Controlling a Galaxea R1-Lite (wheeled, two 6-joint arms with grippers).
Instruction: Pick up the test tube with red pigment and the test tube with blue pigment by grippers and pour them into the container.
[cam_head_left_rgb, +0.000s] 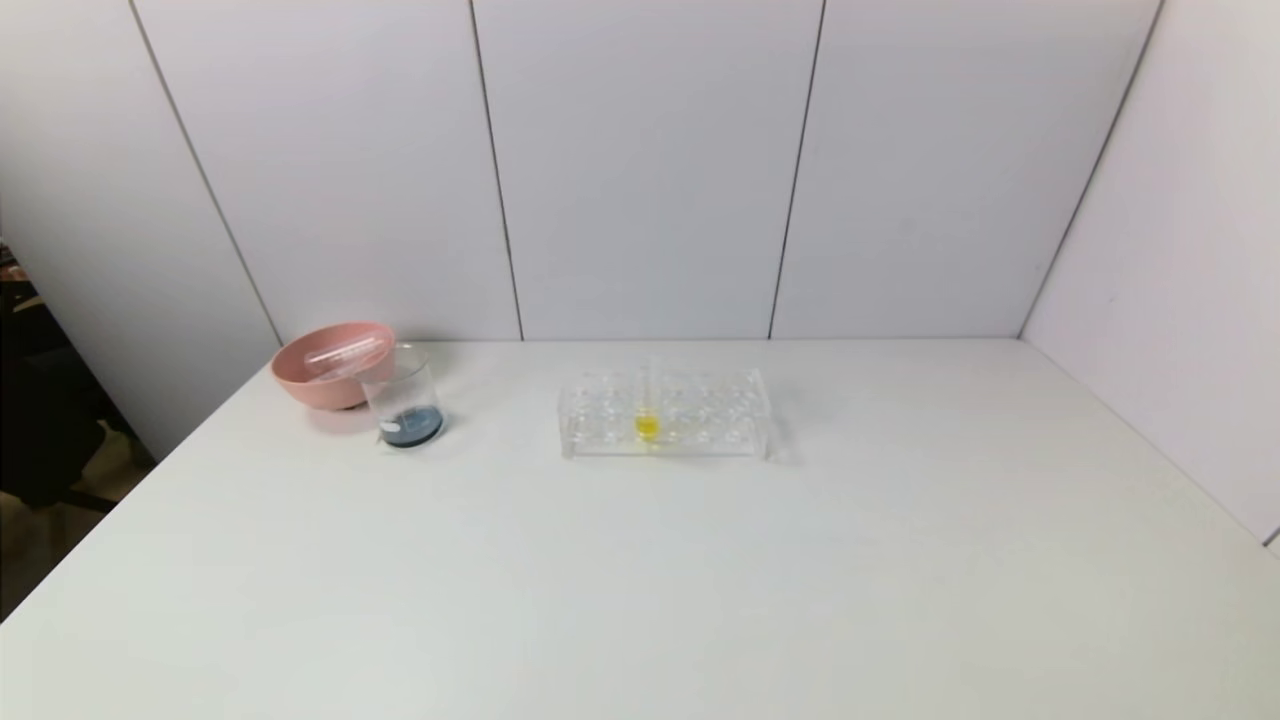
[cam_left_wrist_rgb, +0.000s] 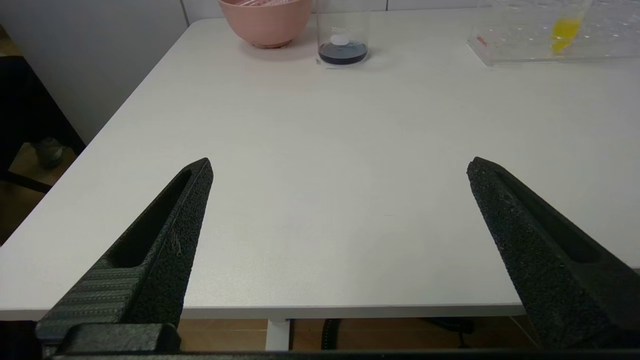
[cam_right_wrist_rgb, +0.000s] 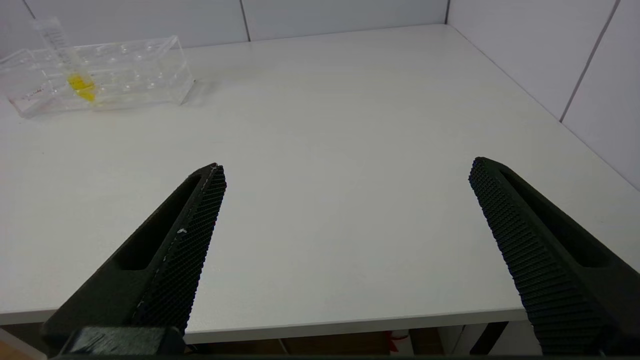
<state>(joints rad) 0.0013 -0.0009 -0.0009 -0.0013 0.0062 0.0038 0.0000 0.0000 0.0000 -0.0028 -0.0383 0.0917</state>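
Two grippers, both spread wide and holding nothing. The left gripper hangs over the near edge of the white table, touching nothing; the right gripper does the same further along that edge, on the robot's right. Neither shows in the head view.

One container: a clear beaker with a shallow layer of dark blue liquid at its bottom, upright, well ahead of the left gripper and in line with it, on the far side of the table.

One pink bowl, just beside the container on its far left. Clear tubes lie across its inside; their exact count and any leftover colour cannot be told. No red or blue tip is discernible there.

One clear multi-hole rack, far ahead of both grippers, off to the left gripper's right and to the right gripper's left.

One tube with yellow liquid, standing in the rack, leaning a little as the right wrist view shows it.
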